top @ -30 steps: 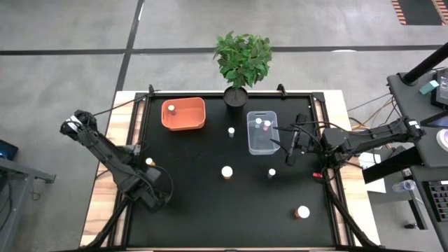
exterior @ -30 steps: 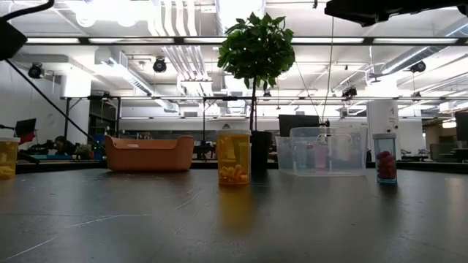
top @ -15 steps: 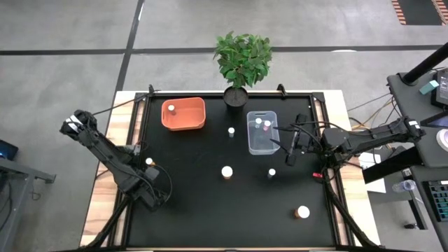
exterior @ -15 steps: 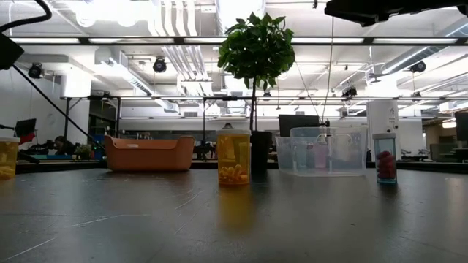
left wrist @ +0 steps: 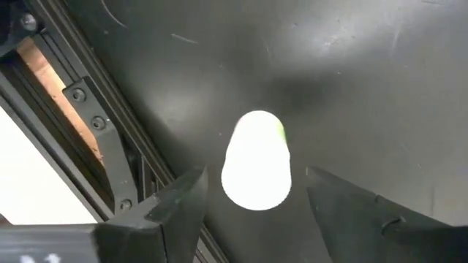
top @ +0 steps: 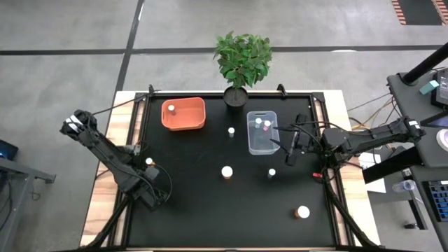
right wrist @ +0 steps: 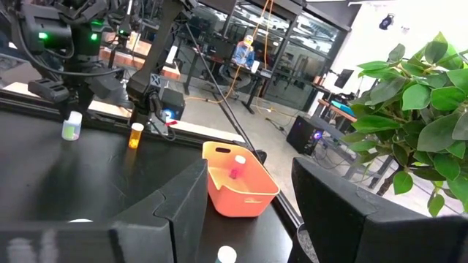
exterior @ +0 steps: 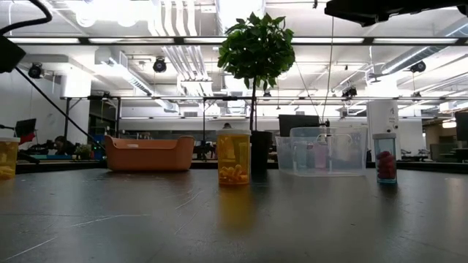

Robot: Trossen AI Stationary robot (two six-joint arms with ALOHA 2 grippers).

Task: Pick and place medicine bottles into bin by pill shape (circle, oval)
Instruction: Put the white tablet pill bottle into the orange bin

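My left gripper (left wrist: 252, 201) is open at the table's left edge, pointing down over a white-capped bottle with green contents (left wrist: 256, 161). One finger stands on either side of the cap, apart from it. The right wrist view shows this bottle (right wrist: 71, 126) standing on the mat under that gripper. In the high view my left arm (top: 129, 175) hides it. An amber bottle (top: 149, 162) stands beside it. My right gripper (top: 290, 150) is open and empty beside the clear bin (top: 262, 143). Other bottles (top: 227, 171) (top: 271, 172) (top: 302, 211) (top: 231, 131) stand on the black mat.
The orange bin (top: 189, 124) at the far left holds one bottle (top: 171, 108). The clear bin holds two (top: 257, 121) (top: 267, 126). A potted plant (top: 241, 63) stands at the far edge. The table's frame rail (left wrist: 88, 124) runs close to the left gripper.
My left arm has sunk a little toward the bottle at the table's left edge. My right arm and the bottles have kept still.
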